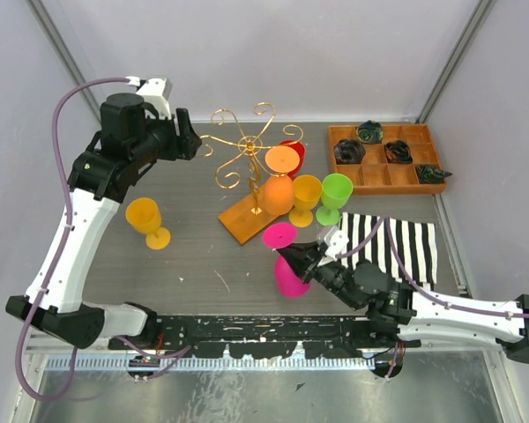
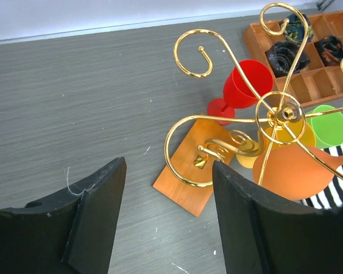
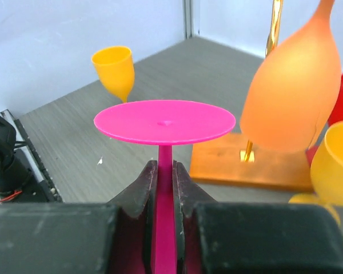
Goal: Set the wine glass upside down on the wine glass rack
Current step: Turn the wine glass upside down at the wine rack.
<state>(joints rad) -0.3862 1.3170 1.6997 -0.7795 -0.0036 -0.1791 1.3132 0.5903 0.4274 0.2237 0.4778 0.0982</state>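
My right gripper (image 3: 166,165) is shut on the stem of a pink wine glass (image 3: 164,121), held upside down with its round foot on top; the top view shows that pink wine glass (image 1: 286,264) just in front of the wine glass rack. The rack is gold scroll wire (image 1: 242,145) on a wooden base (image 1: 240,225). An orange glass (image 1: 278,192) hangs upside down from it. My left gripper (image 2: 168,165) stands open with nothing between its fingers, beside the rack's left scroll arms (image 2: 188,154).
A yellow-orange glass (image 1: 145,220) stands at the left of the table. Red (image 1: 295,148), yellow (image 1: 306,198) and green (image 1: 336,194) glasses stand just right of the rack. A compartmented wooden tray (image 1: 383,179) sits back right, with a striped cloth (image 1: 397,242) in front of it.
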